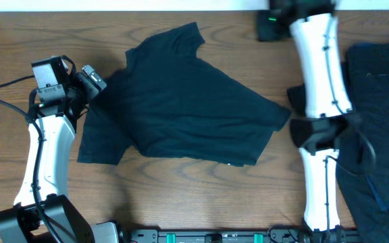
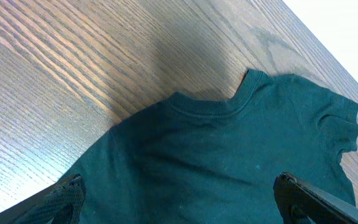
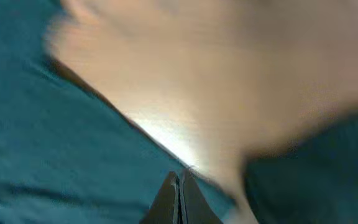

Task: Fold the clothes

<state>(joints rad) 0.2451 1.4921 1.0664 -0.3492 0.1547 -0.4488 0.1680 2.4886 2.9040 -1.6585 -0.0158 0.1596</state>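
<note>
Left fingers (image 2: 64, 199) hanging released above dark navy fabric T-shirt (image 1: 188, 108); right fingers (image 3: 169, 202) moving clenched high above the table

No legible text, brand, number or sign appears in any of the three views. The dark T-shirt (image 1: 188, 108) carries one tiny white tag (image 1: 229, 164) near its lower hem, which is too small to read. The white arm casings (image 1: 319, 54) and the wooden surface (image 1: 181, 196) bear no readable marking. The right wrist view is blurred throughout.
</note>
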